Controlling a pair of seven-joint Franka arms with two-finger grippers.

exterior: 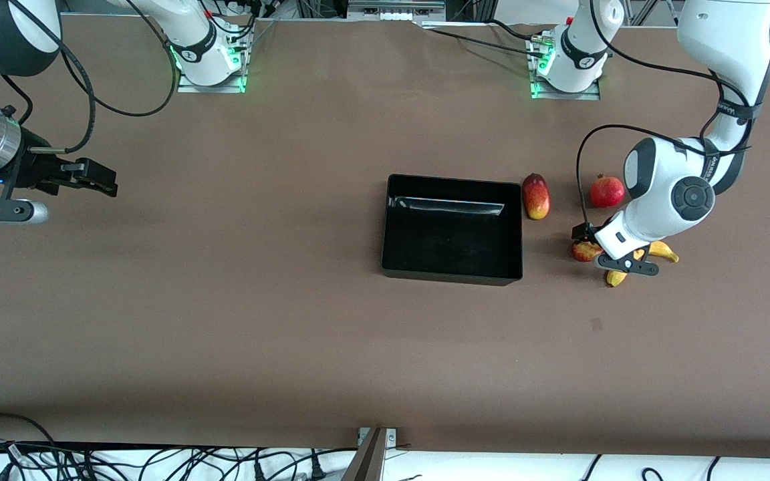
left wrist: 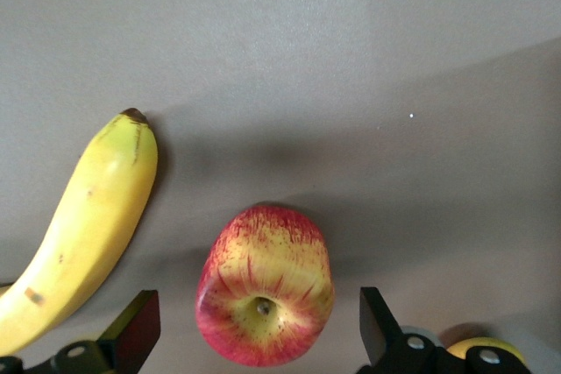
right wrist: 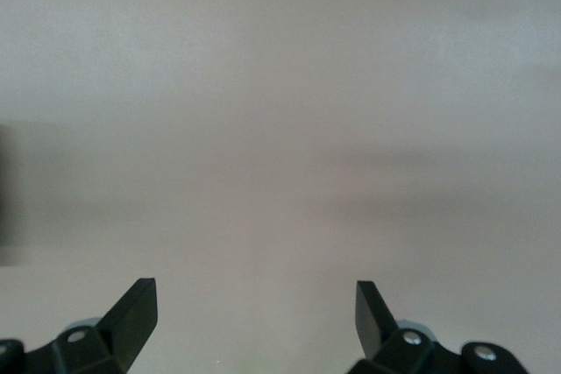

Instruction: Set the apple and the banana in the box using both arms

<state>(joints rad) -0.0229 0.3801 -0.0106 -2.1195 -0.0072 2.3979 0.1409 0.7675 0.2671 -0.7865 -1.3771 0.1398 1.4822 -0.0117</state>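
The apple point(exterior: 583, 251) lies on the table between the box point(exterior: 452, 267) and the banana point(exterior: 666, 251), whose middle is hidden under the left hand. My left gripper point(exterior: 591, 246) is low over the apple and open. In the left wrist view the apple point(left wrist: 265, 295) sits between the two fingertips point(left wrist: 133, 328), not touched, with the banana point(left wrist: 83, 234) beside it. The black box is empty. My right gripper point(exterior: 99, 179) waits open and empty over the table at the right arm's end; its wrist view shows the gripper point(right wrist: 254, 313) over bare table.
A red-yellow mango point(exterior: 536, 196) lies beside the box wall toward the left arm's end. A red pomegranate point(exterior: 607, 191) lies farther from the front camera than the apple, close to the left arm's elbow.
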